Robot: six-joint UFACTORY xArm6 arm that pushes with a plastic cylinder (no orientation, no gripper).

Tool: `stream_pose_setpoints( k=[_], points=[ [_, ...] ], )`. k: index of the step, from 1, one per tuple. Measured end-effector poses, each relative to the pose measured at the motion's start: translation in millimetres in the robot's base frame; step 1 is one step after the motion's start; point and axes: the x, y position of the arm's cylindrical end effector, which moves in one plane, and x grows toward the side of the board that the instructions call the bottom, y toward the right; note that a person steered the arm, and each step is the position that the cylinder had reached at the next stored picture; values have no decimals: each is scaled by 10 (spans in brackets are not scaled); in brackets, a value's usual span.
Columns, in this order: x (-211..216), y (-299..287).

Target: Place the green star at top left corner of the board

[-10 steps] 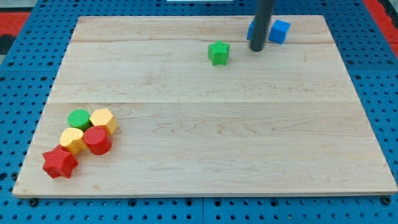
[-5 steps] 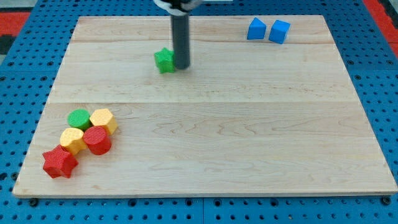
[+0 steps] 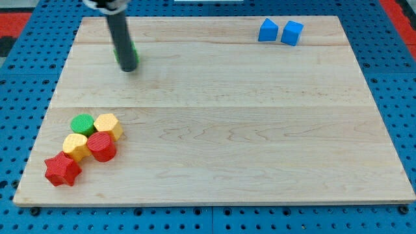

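The green star (image 3: 134,53) lies near the board's top left, mostly hidden behind my rod; only green slivers show on either side of it. My tip (image 3: 129,67) rests on the board right against the star, just below it. The wooden board (image 3: 214,117) fills most of the view.
Two blue blocks (image 3: 268,30) (image 3: 292,32) sit side by side at the top right. At the bottom left is a cluster: a green cylinder (image 3: 82,123), a yellow hexagonal block, a yellow heart, a red cylinder (image 3: 101,146) and a red star (image 3: 62,169).
My rod swept from the top right across to the top left, pushing the green star leftward along the board. The other blocks have not moved.
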Motion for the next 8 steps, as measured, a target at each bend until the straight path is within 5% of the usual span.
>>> stream_pose_setpoints(
  k=[2,4,7,8],
  points=[
    [-122,538],
    [-545,63],
    [-540,-292],
    [-214,0]
  ],
)
